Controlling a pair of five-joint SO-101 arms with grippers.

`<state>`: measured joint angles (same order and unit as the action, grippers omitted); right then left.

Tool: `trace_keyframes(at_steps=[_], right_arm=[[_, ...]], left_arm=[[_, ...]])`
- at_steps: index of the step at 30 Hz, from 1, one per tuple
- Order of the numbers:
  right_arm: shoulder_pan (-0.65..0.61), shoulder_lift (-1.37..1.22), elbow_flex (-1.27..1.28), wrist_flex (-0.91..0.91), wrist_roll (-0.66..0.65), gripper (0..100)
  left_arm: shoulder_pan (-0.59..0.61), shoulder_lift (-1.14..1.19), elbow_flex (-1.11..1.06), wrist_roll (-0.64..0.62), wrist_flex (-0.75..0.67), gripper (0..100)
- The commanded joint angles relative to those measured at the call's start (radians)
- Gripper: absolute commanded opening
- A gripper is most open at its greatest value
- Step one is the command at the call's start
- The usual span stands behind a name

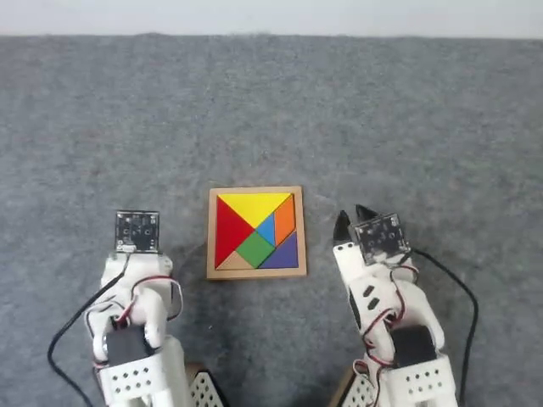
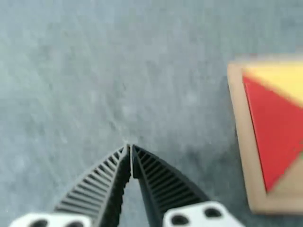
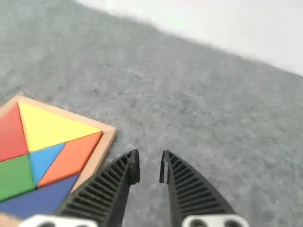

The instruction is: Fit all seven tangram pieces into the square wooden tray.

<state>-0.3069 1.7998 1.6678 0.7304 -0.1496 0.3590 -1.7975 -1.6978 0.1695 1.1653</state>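
Tray: the square wooden tray (image 1: 254, 191) lies flat on the grey bench (image 1: 271, 110), between the two arms and near to both.
Pieces in the tray: yellow triangle (image 1: 253, 206), red triangle (image 1: 227, 231), blue triangle (image 1: 266, 229), orange piece (image 1: 285, 218), green square (image 1: 254, 249) and purple triangle (image 1: 287, 253). They sit flat and edge to edge inside the rim.
Seventh place: the corner of the tray nearest the left arm shows a wood-coloured triangle (image 1: 229, 263). I cannot tell if this is a pale piece or the bare floor of the tray.
Progress: I judge the task finished or almost finished. At most that one corner is left to fill or to check.
Left hand (image 2: 130, 149): the fingers are pressed together at the tips and pinch nothing. It is over the bare bench, just beside the tray's red side.
Right hand (image 3: 149, 165): the fingers are a little spread and have nothing between them. It is over the bench beside the tray's orange side, not touching it.
Around: a black cable (image 1: 465, 297) runs along the right arm. A pale wall (image 1: 271, 15) stands behind the bench.
In the way: by my judgement only the raised rim of the tray, which a last piece must pass over.
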Motion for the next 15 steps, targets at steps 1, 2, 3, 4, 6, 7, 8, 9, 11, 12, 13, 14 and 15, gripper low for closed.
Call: trace_keyframes(at_steps=[1, 2, 3, 4, 6, 7, 8, 9, 11, 12, 13, 14, 15], right_arm=[[0.022, -0.007, 0.014, 0.090, 0.043, 9.0], [0.022, -0.013, 0.017, 0.116, 0.044, 9.0], [0.022, -0.013, 0.017, 0.150, 0.044, 9.0], [0.022, -0.013, 0.017, 0.183, 0.044, 9.0], [0.022, -0.013, 0.017, 0.251, 0.044, 9.0], [0.022, -0.013, 0.017, 0.280, 0.043, 9.0], [0.022, -0.013, 0.017, 0.311, 0.043, 9.0], [0.024, -0.013, 0.017, 0.338, 0.043, 9.0], [0.024, -0.015, 0.017, 0.387, 0.043, 9.0], [0.022, -0.015, 0.017, 0.410, 0.043, 9.0], [0.022, -0.015, 0.017, 0.430, 0.043, 9.0], [0.022, -0.015, 0.017, 0.446, 0.043, 9.0], [0.022, -0.015, 0.017, 0.460, 0.043, 9.0]], left_arm=[[0.006, -0.018, 0.015, 0.009, 0.091, 1], [0.006, -0.018, 0.015, 0.009, 0.101, 1], [0.006, -0.018, 0.015, 0.009, 0.098, 1], [0.006, -0.018, 0.015, 0.008, 0.097, 1], [0.006, -0.018, 0.015, 0.006, 0.097, 1], [0.006, -0.018, 0.015, 0.006, 0.097, 1], [0.006, -0.018, 0.015, 0.006, 0.097, 1], [0.006, -0.018, 0.015, 0.006, 0.097, 1], [0.006, -0.018, 0.015, 0.006, 0.097, 1], [0.006, -0.018, 0.015, 0.006, 0.097, 1], [0.006, -0.018, 0.015, 0.006, 0.097, 1], [0.006, -0.018, 0.015, 0.006, 0.097, 1], [0.006, -0.018, 0.015, 0.006, 0.097, 1]])
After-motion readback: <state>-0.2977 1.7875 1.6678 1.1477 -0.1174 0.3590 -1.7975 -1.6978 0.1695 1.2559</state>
